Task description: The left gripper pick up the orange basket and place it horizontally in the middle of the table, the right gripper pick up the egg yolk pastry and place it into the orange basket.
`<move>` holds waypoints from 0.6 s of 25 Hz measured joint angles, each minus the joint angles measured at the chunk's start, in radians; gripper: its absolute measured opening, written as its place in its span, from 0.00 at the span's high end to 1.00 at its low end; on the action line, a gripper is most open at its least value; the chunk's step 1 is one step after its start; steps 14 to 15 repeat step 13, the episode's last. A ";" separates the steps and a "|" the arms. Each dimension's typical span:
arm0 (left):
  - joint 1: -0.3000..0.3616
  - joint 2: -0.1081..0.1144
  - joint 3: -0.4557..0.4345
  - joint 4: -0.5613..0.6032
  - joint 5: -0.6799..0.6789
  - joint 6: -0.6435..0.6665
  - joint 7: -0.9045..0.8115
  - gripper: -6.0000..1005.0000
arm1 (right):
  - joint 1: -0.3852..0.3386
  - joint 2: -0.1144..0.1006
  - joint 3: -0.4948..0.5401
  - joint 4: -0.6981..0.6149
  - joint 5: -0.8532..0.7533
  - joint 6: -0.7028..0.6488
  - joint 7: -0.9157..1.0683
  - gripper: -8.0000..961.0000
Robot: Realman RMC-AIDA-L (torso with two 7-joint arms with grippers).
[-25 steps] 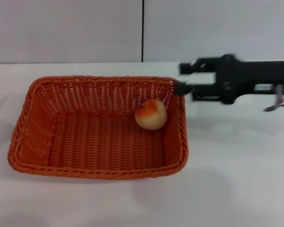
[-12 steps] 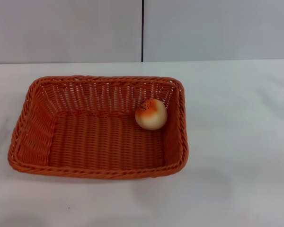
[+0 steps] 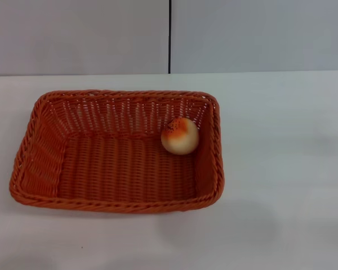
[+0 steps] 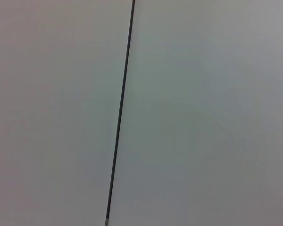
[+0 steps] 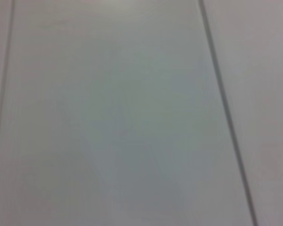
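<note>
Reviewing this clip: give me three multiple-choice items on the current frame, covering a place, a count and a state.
1. Where is the egg yolk pastry?
A. inside the orange basket, by its far right corner
B. on the table beside the basket
C. on the basket's rim

2. How many pastries show?
A. three
B. two
C. one

3. How does the basket stand?
A. tipped on its side
B. flat on the table, opening up
C. upside down

Key: A, weave surrounds the pastry; C, only one bun shows; B, its inner floor faces the head camera.
</note>
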 joint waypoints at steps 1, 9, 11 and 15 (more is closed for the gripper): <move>-0.005 -0.002 -0.013 -0.013 0.000 0.002 0.002 0.19 | 0.004 -0.001 0.011 0.012 0.000 -0.001 -0.008 0.36; -0.012 -0.004 -0.013 -0.031 0.001 0.009 0.002 0.19 | 0.016 -0.006 0.014 0.025 -0.007 0.000 -0.014 0.36; -0.012 -0.003 -0.008 -0.034 0.007 0.009 0.003 0.19 | 0.016 -0.006 0.013 0.025 -0.008 0.000 -0.014 0.36; -0.012 -0.002 -0.006 -0.035 0.009 0.009 0.008 0.19 | 0.017 -0.006 0.014 0.026 -0.008 -0.001 -0.015 0.36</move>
